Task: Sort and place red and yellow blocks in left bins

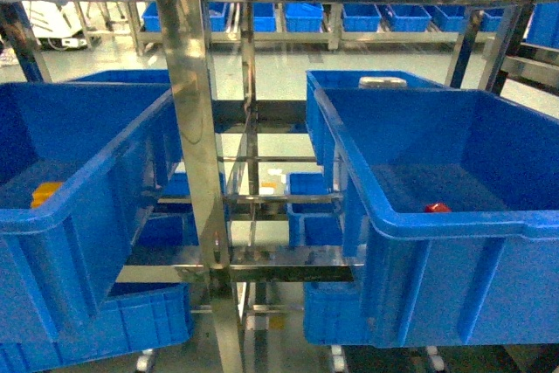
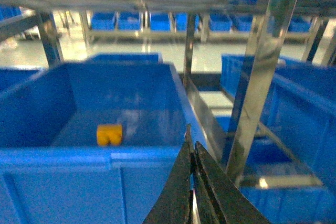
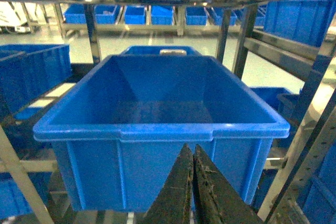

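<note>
At the bottom centre of the left wrist view the left gripper point(image 2: 193, 182) shows its jaws clenched together, the two dark fingers meeting in a thin seam with nothing between them. The right gripper point(image 3: 192, 182) stands the same way at the bottom centre of the right wrist view, jaws pressed tight and holding nothing. Neither gripper appears in the head view. Just above and to the left of the left gripper lies the left bin point(image 2: 79, 156), a deep blue tub whose near rim crosses the lower left of that frame; a yellow block point(image 2: 109, 134) rests on its floor, left of centre. In the head view the same yellow block point(image 1: 45, 193) sits at the far left edge of the frame, low inside the left bin point(image 1: 96, 181). Ahead of the right gripper the right bin point(image 3: 157, 129) fills the middle of the right wrist frame, its near rim just above the fingers. In the head view a red block point(image 1: 437, 208) lies on the floor of the right bin point(image 1: 454, 233), near its front wall, right of centre. A shiny metal rack post point(image 1: 196, 128) rises between the two bins, and more blue bins line the shelves along the top of the frame.
</note>
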